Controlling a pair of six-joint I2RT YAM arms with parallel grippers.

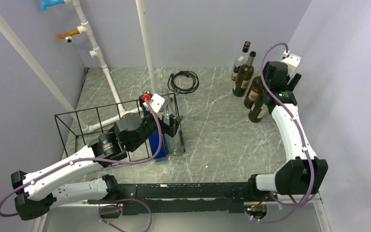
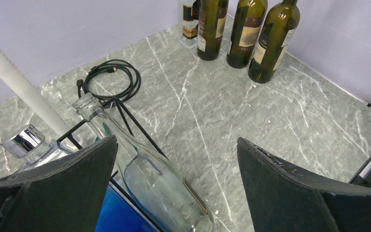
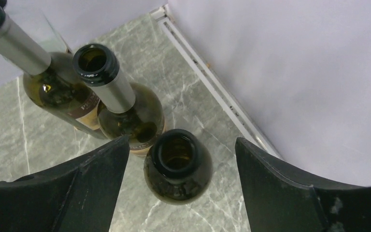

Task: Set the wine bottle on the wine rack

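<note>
The wine rack, a low black wire frame, stands at the left. A clear bottle lies tilted at its right end, next to a blue bottle and a silver-capped bottle; rack wires show beside them. My left gripper hangs open and empty just above the clear bottle, also in the left wrist view. Several dark wine bottles stand at the back right. My right gripper is open, its fingers either side of one dark bottle's neck without touching it.
White pipes rise behind the rack, and one runs beside the clear bottle. A black cable coil lies at the back centre. The right wall stands close behind the dark bottles.
</note>
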